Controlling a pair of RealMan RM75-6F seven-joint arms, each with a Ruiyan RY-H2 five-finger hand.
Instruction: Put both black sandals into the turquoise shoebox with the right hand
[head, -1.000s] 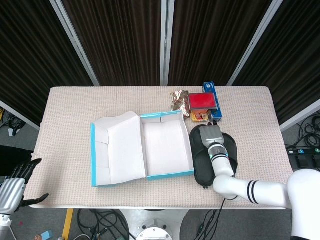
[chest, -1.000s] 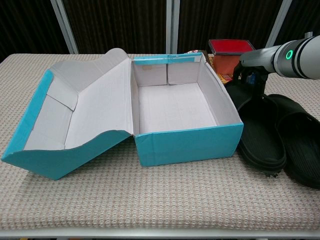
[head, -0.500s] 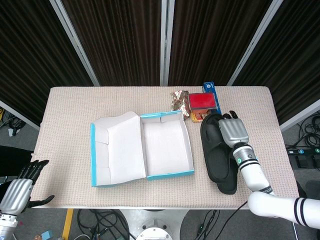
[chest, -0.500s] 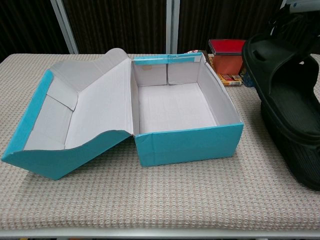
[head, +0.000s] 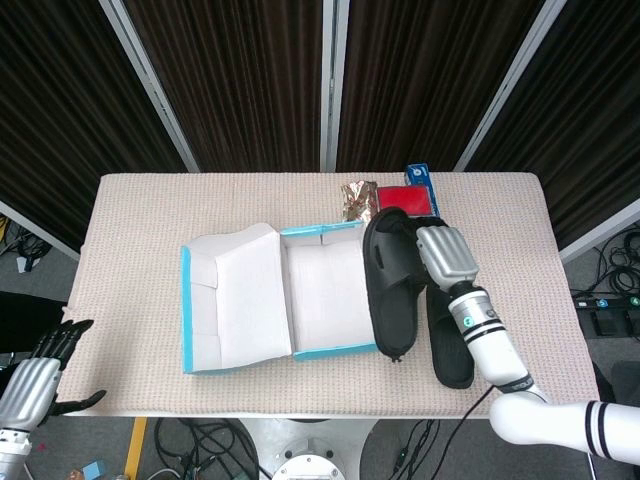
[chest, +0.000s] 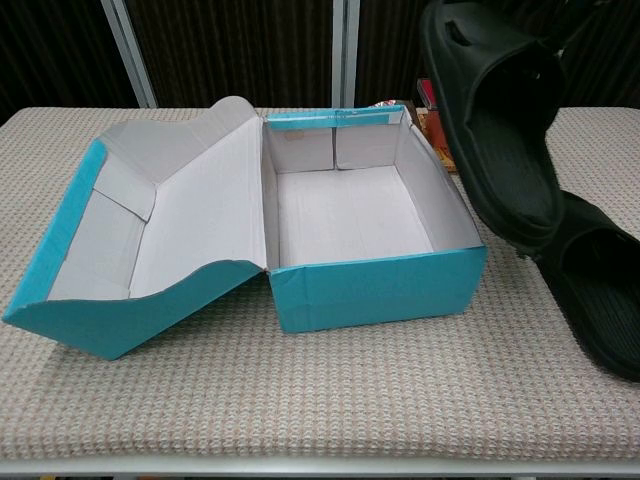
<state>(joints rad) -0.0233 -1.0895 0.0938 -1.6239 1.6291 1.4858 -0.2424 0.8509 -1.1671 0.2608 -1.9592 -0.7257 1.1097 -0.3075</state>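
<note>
The right hand (head: 446, 257), its fingers clamped on one sandal (head: 392, 283), has swung it from the right of the frame toward centre, so it now hangs at the right wall of the empty box (head: 325, 292), seemingly ready to drop in.

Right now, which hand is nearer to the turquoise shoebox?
The right hand. It holds one black sandal just beside the turquoise shoebox, at its right wall. The left hand hangs off the table's near left corner, far from the box.
</note>
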